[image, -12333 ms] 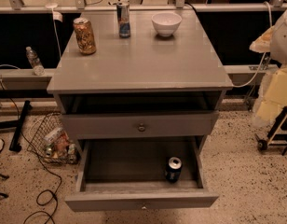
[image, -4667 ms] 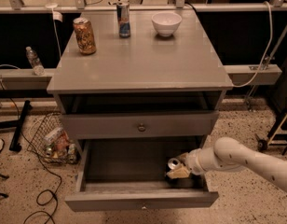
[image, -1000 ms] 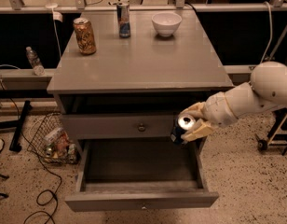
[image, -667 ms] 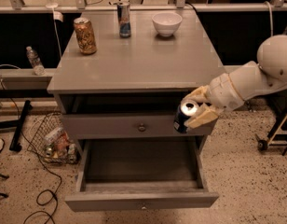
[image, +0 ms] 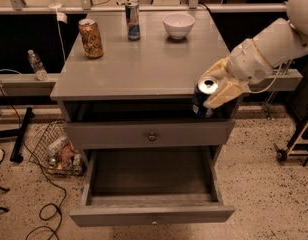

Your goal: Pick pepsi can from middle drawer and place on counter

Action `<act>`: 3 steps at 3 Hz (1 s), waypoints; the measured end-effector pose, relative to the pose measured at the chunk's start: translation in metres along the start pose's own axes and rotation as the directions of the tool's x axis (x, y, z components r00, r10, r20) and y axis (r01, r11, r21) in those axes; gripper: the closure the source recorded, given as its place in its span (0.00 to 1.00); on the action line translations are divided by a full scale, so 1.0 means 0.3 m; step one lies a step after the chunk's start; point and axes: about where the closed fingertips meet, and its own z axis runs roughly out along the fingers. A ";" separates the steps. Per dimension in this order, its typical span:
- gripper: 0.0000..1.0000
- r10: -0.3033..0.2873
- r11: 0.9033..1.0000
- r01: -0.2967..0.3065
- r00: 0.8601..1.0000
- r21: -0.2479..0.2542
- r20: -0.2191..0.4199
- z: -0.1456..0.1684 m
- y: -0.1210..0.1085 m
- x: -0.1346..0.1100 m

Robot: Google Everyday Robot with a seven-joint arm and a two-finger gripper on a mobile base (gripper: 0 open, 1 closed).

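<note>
My gripper is shut on the pepsi can, a dark blue can with a silver top. It holds the can upright in the air at the counter's front right corner, with the can's top about level with the counter's front edge. The arm comes in from the upper right. The middle drawer stands pulled open and I see nothing inside it.
On the counter stand an orange-gold can at the back left, a slim blue-and-silver can and a white bowl at the back. A knobbed drawer front sits shut above the open drawer. A wire basket and cables lie on the floor at left.
My gripper has lifted the pepsi can out of the open drawer and raised it from the knobbed drawer front's height to the counter's front right edge.
</note>
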 end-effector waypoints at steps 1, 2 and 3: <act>1.00 -0.010 1.000 0.010 0.999 -0.001 -0.034 -0.088 -0.066 -0.062; 1.00 -0.019 1.000 0.019 0.998 -0.005 -0.065 -0.142 -0.126 -0.128; 1.00 -0.004 1.000 0.004 0.997 -0.001 -0.073 -0.151 -0.192 -0.169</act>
